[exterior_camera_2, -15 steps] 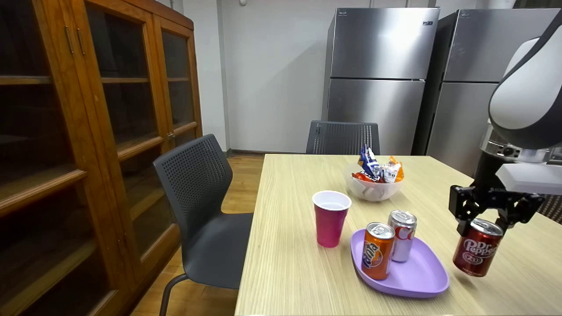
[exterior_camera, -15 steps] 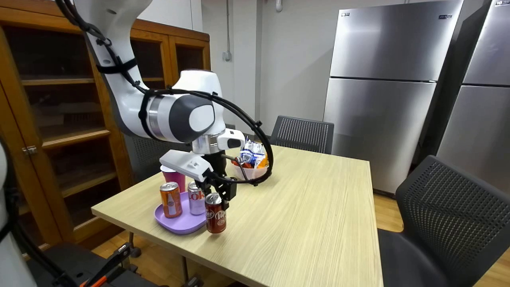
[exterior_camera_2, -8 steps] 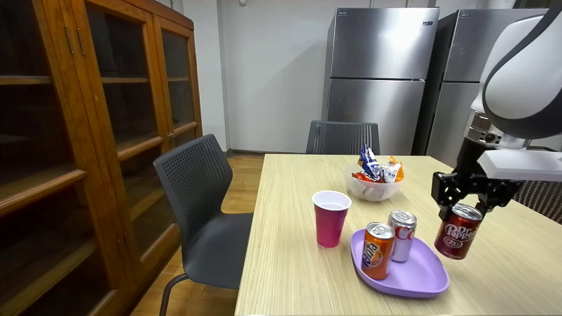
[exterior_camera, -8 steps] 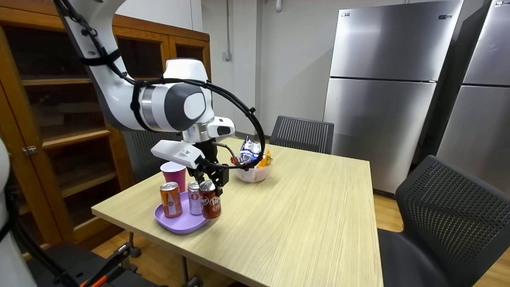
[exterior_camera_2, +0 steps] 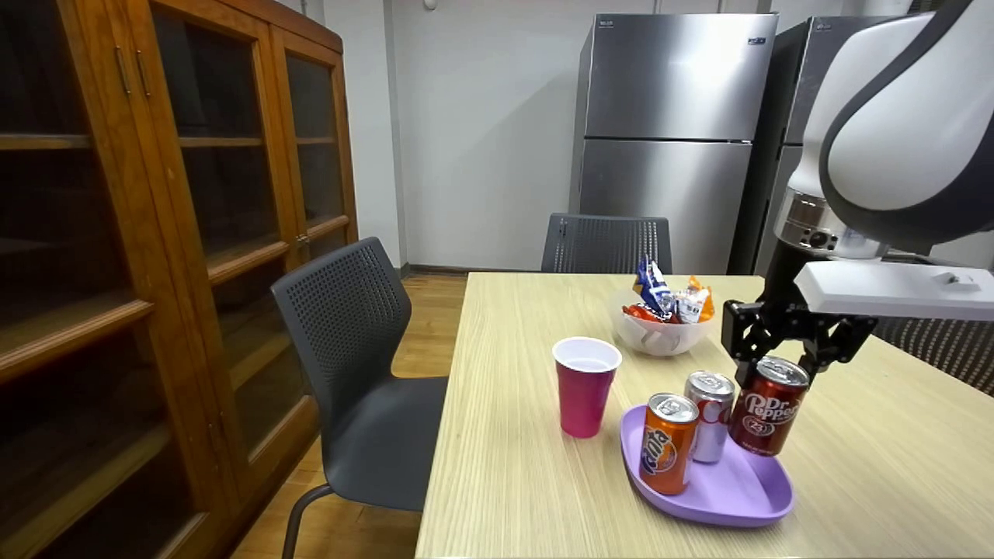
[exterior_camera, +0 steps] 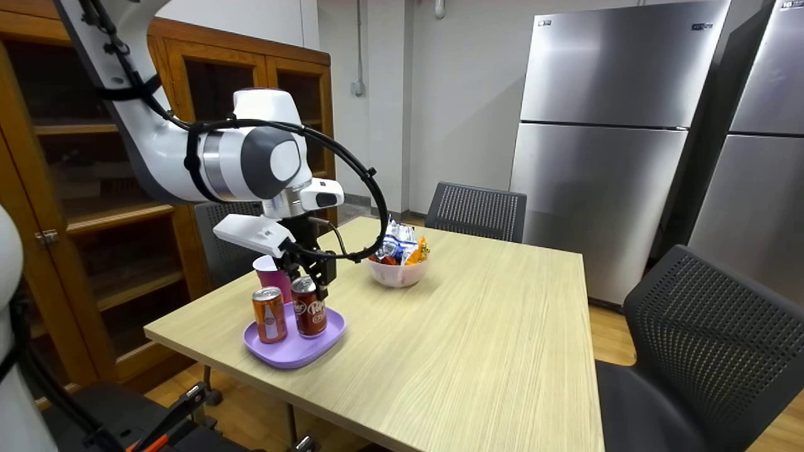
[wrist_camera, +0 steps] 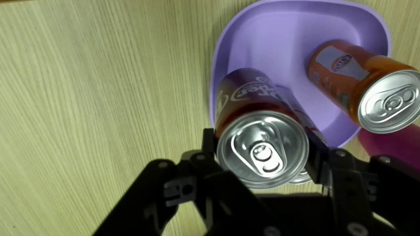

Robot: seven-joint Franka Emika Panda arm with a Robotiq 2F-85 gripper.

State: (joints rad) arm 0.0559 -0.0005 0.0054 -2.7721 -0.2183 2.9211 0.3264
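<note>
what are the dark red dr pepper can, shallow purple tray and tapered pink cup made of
Dark red Dr Pepper can: glossy metal, probably aluminium; bare silvery lid with glints.
Shallow purple tray: probably matte plastic; even colour, smooth rounded rim.
Tapered pink cup: likely plastic, softly glossy, smooth-walled; coated paper possible.

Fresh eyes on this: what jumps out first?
The dark-red Dr Pepper can, clamped in the black gripper over the purple tray; whether it touches down is unclear. Next, the orange Fanta can and a silver-and-red can standing on that tray, with a magenta cup beside it. Behind the table, a large steel refrigerator dominates the background in both exterior views.
</note>
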